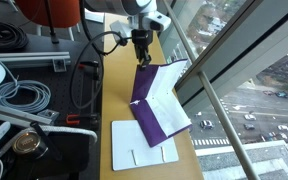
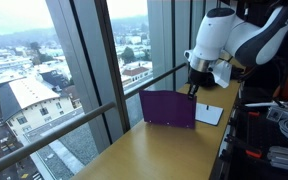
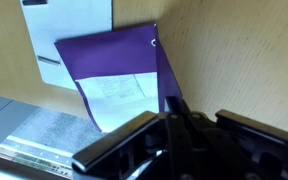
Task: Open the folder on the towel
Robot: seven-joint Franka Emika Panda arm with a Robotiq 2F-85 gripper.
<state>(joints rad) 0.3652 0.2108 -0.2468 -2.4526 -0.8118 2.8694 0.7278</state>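
The purple folder [image 1: 152, 112] lies on the wooden table, partly open, with white sheets [image 1: 170, 86] showing inside. Its front cover stands raised nearly upright in an exterior view [image 2: 167, 108]. My gripper [image 1: 142, 58] is above the folder's far end and shut on the edge of the raised cover; it also shows in an exterior view [image 2: 196, 86]. In the wrist view the folder [image 3: 109, 55] lies open below, its paper [image 3: 124, 95] is visible, and the thin cover edge runs up between my closed fingers [image 3: 174, 108].
A flat white rectangle with two short slits [image 1: 139, 146] lies on the table just beyond the folder [image 2: 210, 114] [image 3: 69, 25]. Cables and black equipment [image 1: 24, 95] crowd one side of the table. The window frame and rail [image 1: 219, 60] run along the other.
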